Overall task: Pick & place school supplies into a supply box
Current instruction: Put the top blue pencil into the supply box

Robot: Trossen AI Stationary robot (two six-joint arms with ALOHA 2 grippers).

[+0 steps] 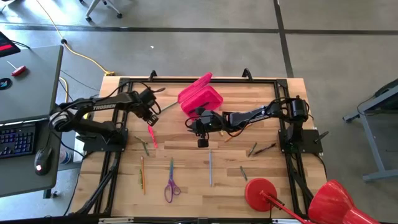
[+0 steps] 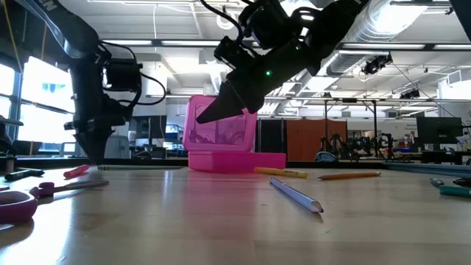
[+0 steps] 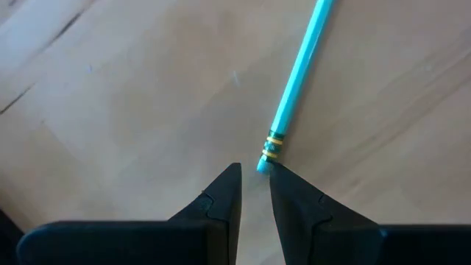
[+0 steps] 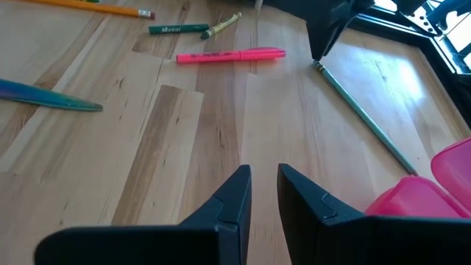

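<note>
The pink supply box [image 1: 200, 98] stands at the table's far middle with its lid raised. A teal pencil [image 3: 298, 73] lies flat on the wood left of it. My left gripper [image 3: 255, 171] points down, its fingertips at that pencil's eraser end, open by a narrow gap with nothing between them. My right gripper [image 4: 263, 173] hovers just in front of the box [image 4: 427, 195], slanting down toward the table's left. It is open by a narrow gap and holds nothing. A pink marker [image 4: 229, 55] lies beyond it. My left gripper comes from above, and one fingertip [image 3: 283, 177] stands right beside the teal pencil's eraser end [image 3: 266, 160]. I cannot tell whether it touches. The pencil lies flat on the table, outside the gap between the fingers.
Purple-handled scissors [image 1: 171, 185], an orange pencil [image 1: 142, 171], a grey pencil [image 1: 210, 167] and other pens lie scattered over the near half of the table. A red disc with a handle [image 1: 261, 191] sits at the near right. A desk with a keyboard stands off the table's left.
</note>
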